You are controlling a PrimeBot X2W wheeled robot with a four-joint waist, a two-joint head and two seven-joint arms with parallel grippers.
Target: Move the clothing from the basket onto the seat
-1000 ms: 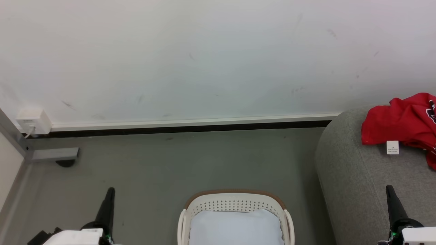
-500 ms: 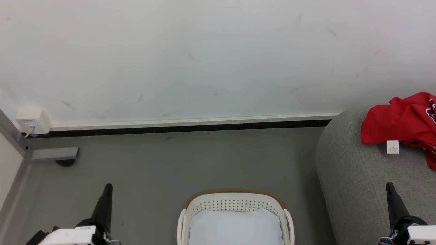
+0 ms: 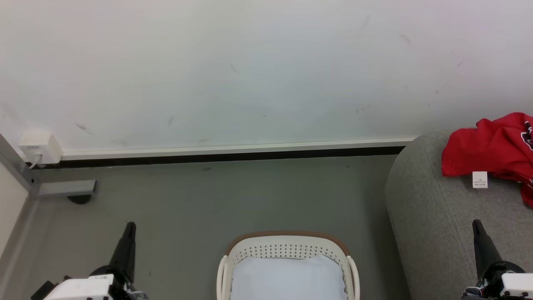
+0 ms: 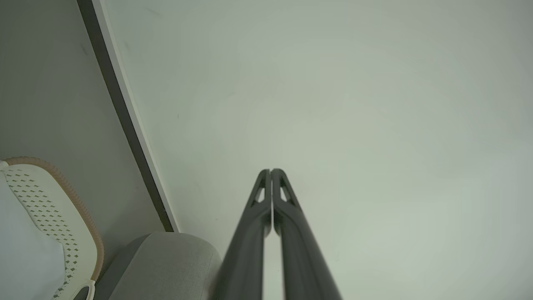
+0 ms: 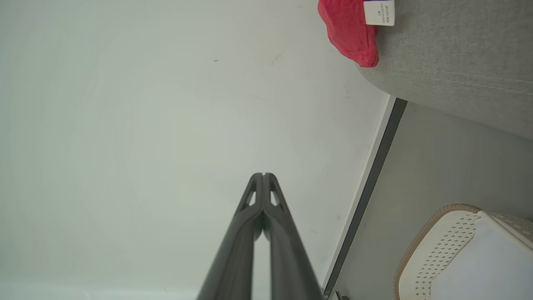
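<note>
The left jaws, left of the basket (image 3: 287, 250), stood pressed together and empty; the right jaws, right of it, likewise.

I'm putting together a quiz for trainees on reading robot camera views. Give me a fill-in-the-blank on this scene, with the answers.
1. The clothing lying on the grey seat is ____ in colour.
2. The rim of the off-white basket is ____.
3. The left hand and the right hand are both ____ (open or shut), holding nothing.
4. The pale pad lies inside the ____.

Missing words: red; brown; shut; basket.
</note>
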